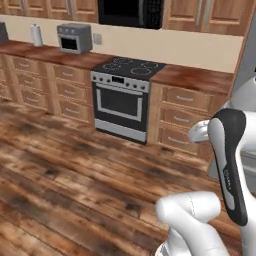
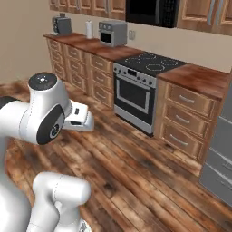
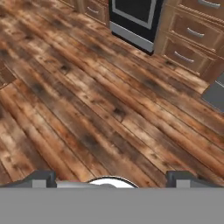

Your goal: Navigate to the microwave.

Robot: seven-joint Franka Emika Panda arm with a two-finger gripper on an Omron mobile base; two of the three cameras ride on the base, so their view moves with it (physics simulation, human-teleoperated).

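1. Microwave [image 1: 131, 12]: we see a wide black box with a dark glass door, set among the upper wooden cabinets directly above the stove [image 1: 124, 97].
2. Left of it on the counter [image 1: 30, 50] stands a small grey toaster oven [image 1: 74, 38]; bare plank floor [image 1: 75, 170] lies between us and the stove.
3. Gripper [image 3: 112, 177]: its tips stand wide apart over the floor, holding nothing.

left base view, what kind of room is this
A home-style kitchen, rendered: a stove set into wooden drawer cabinets, a microwave mounted above it among the upper cabinets, and a toaster oven on the counter.
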